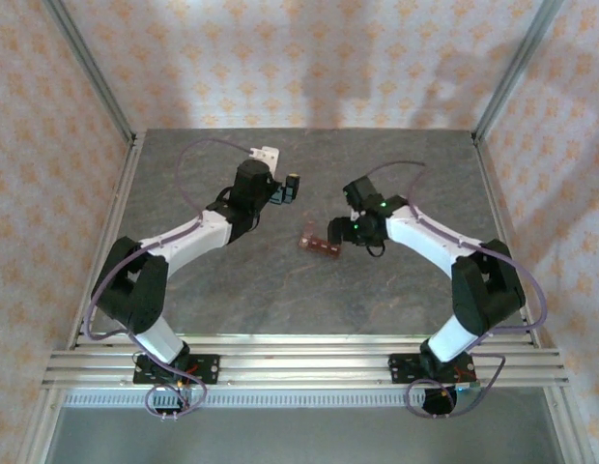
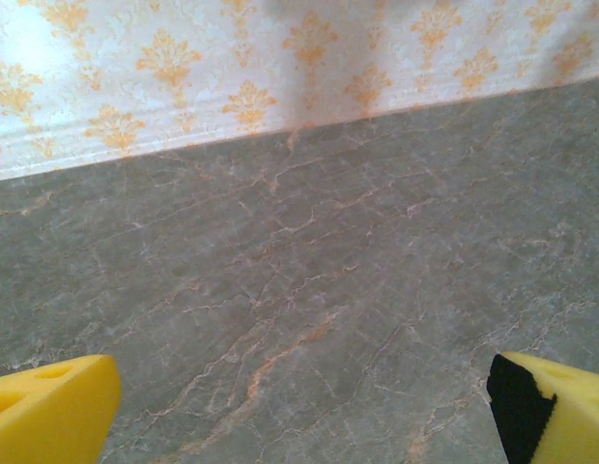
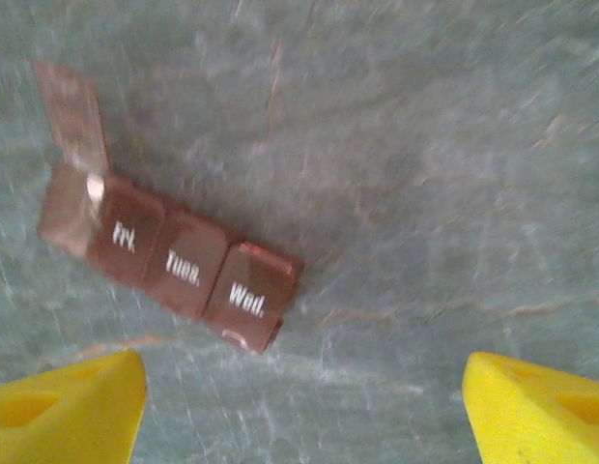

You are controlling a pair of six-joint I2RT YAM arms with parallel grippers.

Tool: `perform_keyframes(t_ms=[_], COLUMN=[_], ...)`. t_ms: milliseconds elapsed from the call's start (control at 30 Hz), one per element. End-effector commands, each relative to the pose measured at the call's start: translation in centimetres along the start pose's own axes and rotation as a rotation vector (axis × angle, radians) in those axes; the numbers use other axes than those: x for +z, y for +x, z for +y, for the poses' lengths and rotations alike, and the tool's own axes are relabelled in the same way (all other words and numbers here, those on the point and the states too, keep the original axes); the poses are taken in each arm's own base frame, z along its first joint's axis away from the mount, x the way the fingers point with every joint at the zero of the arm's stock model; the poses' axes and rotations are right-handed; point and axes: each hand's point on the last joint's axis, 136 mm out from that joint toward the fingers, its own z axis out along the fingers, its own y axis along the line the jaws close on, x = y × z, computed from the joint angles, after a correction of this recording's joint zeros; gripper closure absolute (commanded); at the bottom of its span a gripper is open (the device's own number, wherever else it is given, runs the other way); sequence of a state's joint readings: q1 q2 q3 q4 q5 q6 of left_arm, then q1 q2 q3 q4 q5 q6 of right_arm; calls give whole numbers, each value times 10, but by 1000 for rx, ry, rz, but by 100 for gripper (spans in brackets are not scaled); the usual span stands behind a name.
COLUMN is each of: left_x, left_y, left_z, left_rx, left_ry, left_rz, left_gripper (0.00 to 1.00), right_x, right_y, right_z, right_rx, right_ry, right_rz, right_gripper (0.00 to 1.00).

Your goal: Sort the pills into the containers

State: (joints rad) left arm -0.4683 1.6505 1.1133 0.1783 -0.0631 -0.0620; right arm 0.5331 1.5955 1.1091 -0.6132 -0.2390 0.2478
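Three lids of the containers [image 3: 174,261] are shut and one end lid [image 3: 72,111] stands up; they lie in the middle of the table [image 1: 232,290], just beside my right gripper [image 3: 299,387], which is spread wide and empty. I fear a low pass could push them or knock that lid closed. My left gripper [image 2: 299,406] is spread wide too, and empty.

The containers [image 1: 319,246] lie on the surface [image 1: 280,300] near the middle of the top frame, just left of the right hand [image 1: 340,230]. The left hand [image 1: 290,187] sits above and left of them, well apart.
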Motion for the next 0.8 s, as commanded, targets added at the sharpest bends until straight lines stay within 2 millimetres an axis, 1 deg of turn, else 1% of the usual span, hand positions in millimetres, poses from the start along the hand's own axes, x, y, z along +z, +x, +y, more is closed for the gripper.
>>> perform_keyframes(t_ms=[0,100,200,333,400,533,633,767], left_x=[7,11,13,13,15,20,22,26], left_y=[-1,-4,-6,-14,-15,-7,-3,3], left_z=[2,0,0,6,10,1,-2,-8], left_rx=[-36,-59,-85,-124,-140,-102,-110,-134], left_ry=[2,19,27,-3,-28,3,25,51], left_rz=[54,81,84,25,33,143,169,202], left_gripper=[0,0,0,0,0,0,0,0], right_x=[-4,1,5,10,14,24,29,34], right_y=[7,16,21,25,25,25,25,25], right_z=[2,4,3,1,0,-2,-3,-9], right_rx=[-65,-95,-115,-131,-136,-138,-146,-156], right_ry=[30,45,61,77,85,102,111,151], right_rz=[-21,-9,3,24,31,47,56,64], right_gripper=[15,14,14,14,14,14,14,15])
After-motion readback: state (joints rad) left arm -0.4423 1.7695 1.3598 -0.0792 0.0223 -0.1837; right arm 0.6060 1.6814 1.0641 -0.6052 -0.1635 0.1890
